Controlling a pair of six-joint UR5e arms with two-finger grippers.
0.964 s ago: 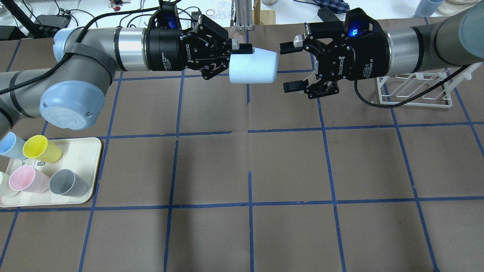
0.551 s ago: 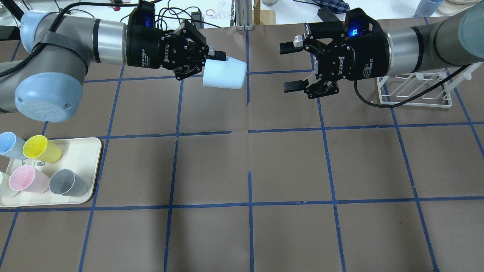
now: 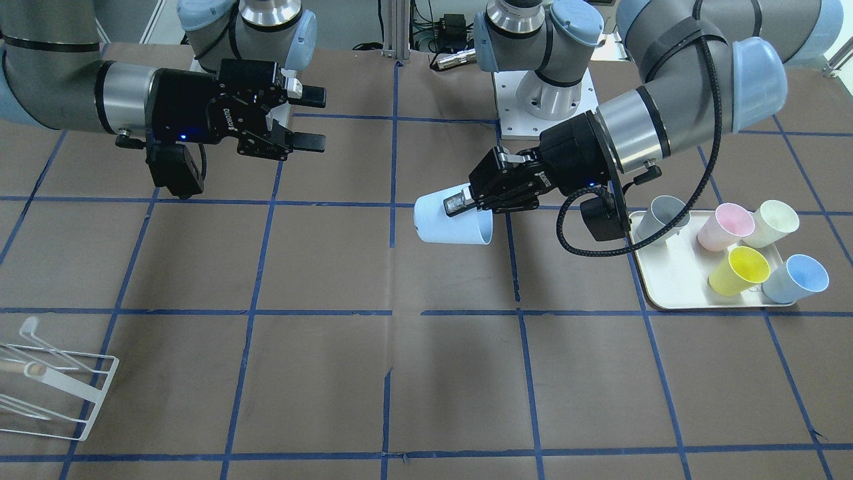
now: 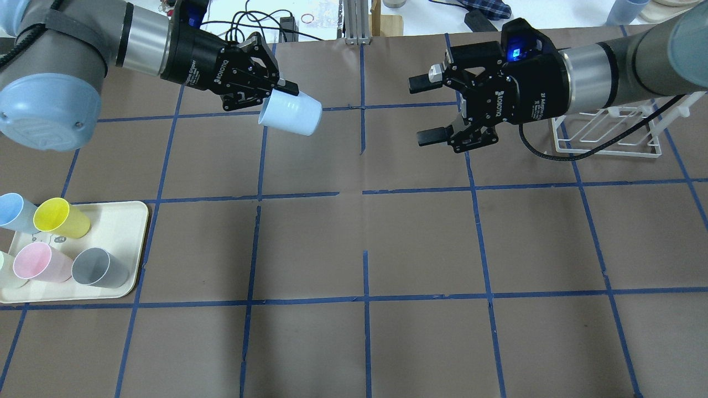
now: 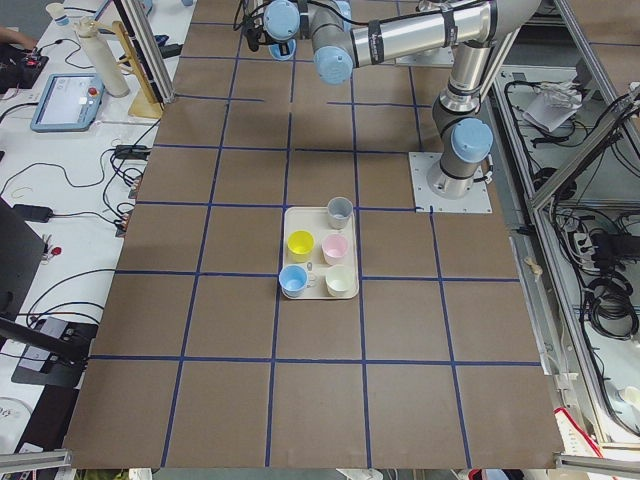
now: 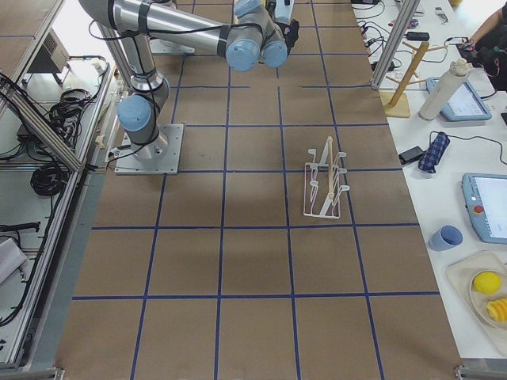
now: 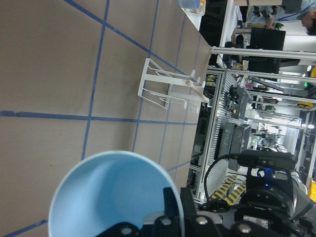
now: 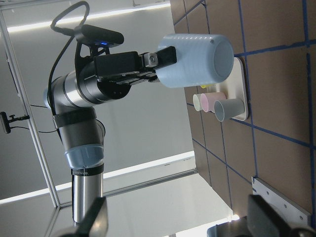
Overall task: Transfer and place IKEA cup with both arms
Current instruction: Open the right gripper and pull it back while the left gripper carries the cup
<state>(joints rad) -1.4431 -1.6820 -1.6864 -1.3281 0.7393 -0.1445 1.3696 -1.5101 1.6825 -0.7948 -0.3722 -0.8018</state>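
Left gripper (image 4: 281,95) pulled back from centre, still pinching the IKEA cup (image 4: 291,115) by its rim. Cup hung tilted above the table (image 4: 354,243), well apart from the right gripper (image 4: 423,110), whose fingers stood spread.

ROBOTIQ stands in white letters on the left pincer (image 4: 280,95) and on the right pincer (image 4: 423,109).

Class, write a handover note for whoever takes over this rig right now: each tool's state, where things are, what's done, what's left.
Left tool: shut on the blue cup, held tilted in the air.
Right tool: open, empty, facing the cup across a gap.
Tray at the left arm's side holds five other cups.
Done: cup lifted.
Left: set it down.
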